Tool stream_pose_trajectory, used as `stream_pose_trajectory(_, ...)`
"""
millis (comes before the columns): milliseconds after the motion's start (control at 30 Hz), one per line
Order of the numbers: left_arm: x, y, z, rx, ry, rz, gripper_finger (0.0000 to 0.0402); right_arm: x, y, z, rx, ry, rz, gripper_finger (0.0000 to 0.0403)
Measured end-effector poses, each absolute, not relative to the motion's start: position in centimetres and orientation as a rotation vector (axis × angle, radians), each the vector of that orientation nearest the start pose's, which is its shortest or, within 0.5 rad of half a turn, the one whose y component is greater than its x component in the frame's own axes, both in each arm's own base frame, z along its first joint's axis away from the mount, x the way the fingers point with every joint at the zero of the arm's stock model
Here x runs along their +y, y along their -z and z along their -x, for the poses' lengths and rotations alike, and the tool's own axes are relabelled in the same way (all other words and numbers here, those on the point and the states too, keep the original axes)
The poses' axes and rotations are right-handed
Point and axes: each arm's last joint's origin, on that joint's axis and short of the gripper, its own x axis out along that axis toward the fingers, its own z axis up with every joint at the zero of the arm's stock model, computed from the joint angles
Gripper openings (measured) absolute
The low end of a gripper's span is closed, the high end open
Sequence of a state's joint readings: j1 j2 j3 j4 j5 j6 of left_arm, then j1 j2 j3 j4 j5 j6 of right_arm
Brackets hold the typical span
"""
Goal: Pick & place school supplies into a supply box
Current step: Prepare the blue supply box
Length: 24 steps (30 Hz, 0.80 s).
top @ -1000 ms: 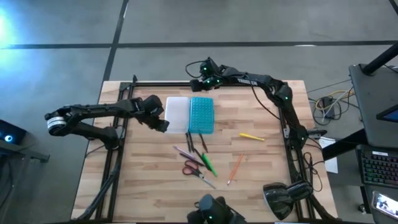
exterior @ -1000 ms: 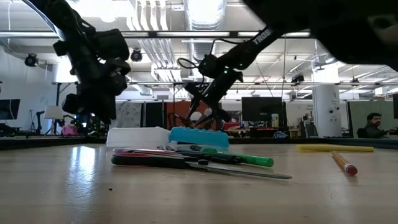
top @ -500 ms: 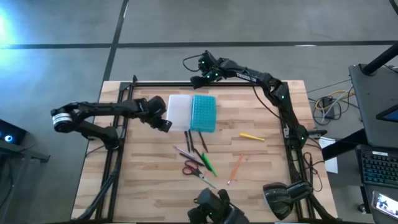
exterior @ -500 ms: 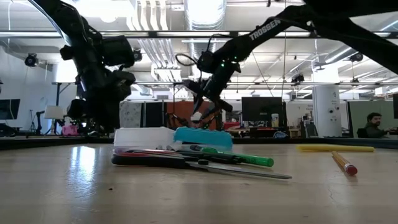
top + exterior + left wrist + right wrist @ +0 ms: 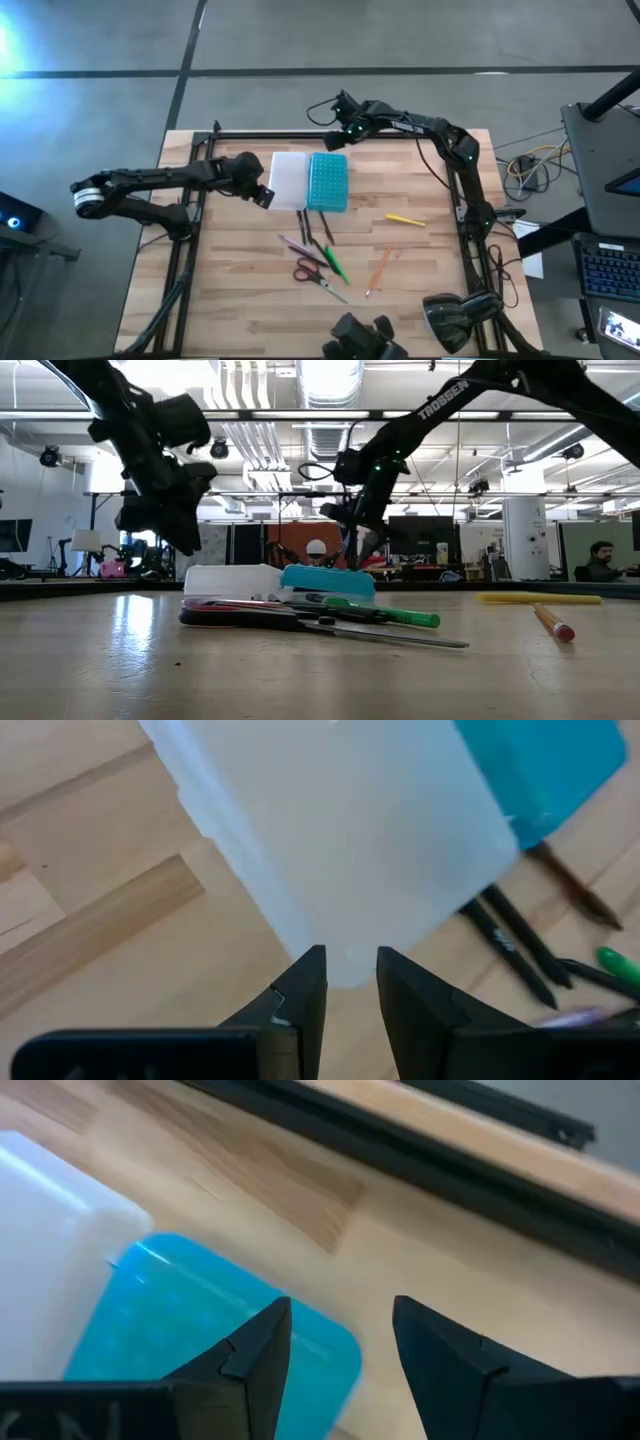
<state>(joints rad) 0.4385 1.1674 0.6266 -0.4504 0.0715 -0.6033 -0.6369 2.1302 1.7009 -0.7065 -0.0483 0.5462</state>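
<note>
The supply box lies open on the table, its whitish tray (image 5: 288, 180) beside its turquoise lid (image 5: 327, 182). It also shows in the low view (image 5: 280, 580). My left gripper (image 5: 264, 195) hangs just above the tray's near left corner (image 5: 347, 965), its fingers a narrow gap apart and empty. My right gripper (image 5: 338, 140) is open and empty, pointing down over the lid's far end (image 5: 240, 1330). Red-handled scissors (image 5: 314, 275), a green marker (image 5: 335, 263), dark pens (image 5: 306, 228), an orange pencil (image 5: 378, 270) and a yellow stick (image 5: 405, 219) lie flat on the table near the box.
A black frame rail (image 5: 300, 135) runs along the table's far edge behind the box, with more rails down the left and right sides. Bare wood lies at the near left (image 5: 220, 290) and near right (image 5: 420, 280). A lamp (image 5: 455, 315) stands at the near right corner.
My left gripper went toward the table's right edge against the tray, and the box slid a little to the right. It then drew back left and rose. My right gripper moved right along the far edge and came down over the lid's far end.
</note>
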Motion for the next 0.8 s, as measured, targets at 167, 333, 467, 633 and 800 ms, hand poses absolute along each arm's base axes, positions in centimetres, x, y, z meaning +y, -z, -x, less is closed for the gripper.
stream_pose_trajectory(167, 9.2, -17.7, -20.2, 0.861, -0.613, 0.810, 0.0076, -25.0, -18.9, -34.1, 0.877, 0.877, -0.913, 0.0169)
stream_pose_trajectory(333, 9.4, -16.9, -20.7, 0.887, -0.611, 0.810, 0.0076, -23.1, -17.8, -31.5, 0.881, 0.912, -0.980, 0.0168)
stream_pose_trajectory(467, 9.5, -16.7, -20.8, 0.895, -0.603, 0.797, 0.0076, -21.7, -15.7, -30.1, 0.876, 0.856, -1.091, 0.0169)
stream_pose_trajectory(633, 9.5, -16.7, -20.9, 0.880, -0.598, 0.793, 0.0076, -20.8, -13.6, -29.6, 0.770, 0.801, -1.223, 0.0170)
stream_pose_trajectory(800, 9.5, -16.6, -21.0, 0.885, -0.600, 0.794, 0.0076, -20.5, -12.7, -29.4, 0.720, 0.760, -1.237, 0.0173)
